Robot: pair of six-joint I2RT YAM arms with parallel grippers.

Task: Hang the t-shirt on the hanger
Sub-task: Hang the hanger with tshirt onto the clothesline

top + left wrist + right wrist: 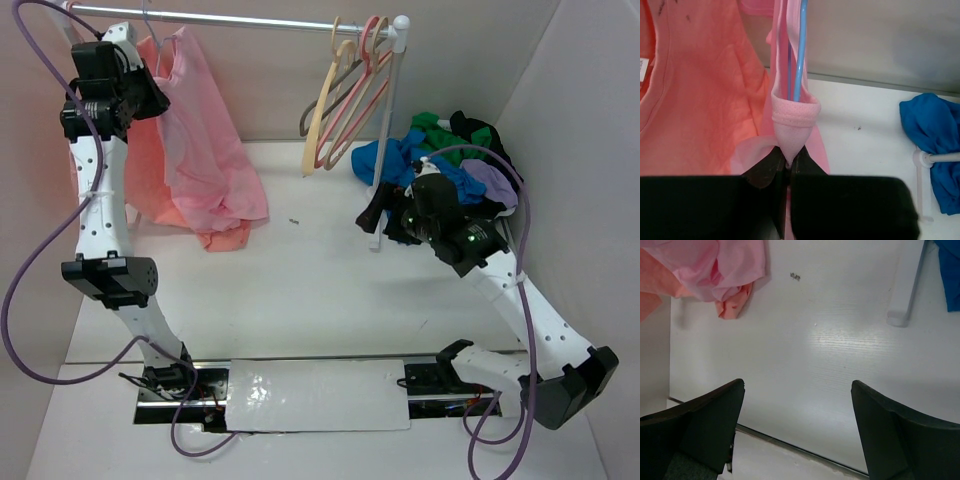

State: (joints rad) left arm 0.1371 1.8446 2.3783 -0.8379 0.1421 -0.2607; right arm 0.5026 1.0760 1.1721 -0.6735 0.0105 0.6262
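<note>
The pink t-shirt (205, 140) hangs from the rail at the back left, its lower part resting on the table. In the left wrist view, the hanger's (800, 60) thin blue wire runs down inside a hemmed fold of the t-shirt (792, 112). My left gripper (787, 160) is raised by the rail (152, 95) and shut on that fold, right below the wire. My right gripper (378, 218) is open and empty above the table beside the rack post. In its own view the right gripper (798, 385) shows only bare table between its fingers, with the t-shirt (715, 265) far off.
A salmon-orange shirt (150, 195) hangs behind the pink one. Cream and pink hangers (345, 90) hang at the right end of the rail (250, 20). A pile of blue, green and dark clothes (450, 160) lies at the back right, past the rack post (385, 150).
</note>
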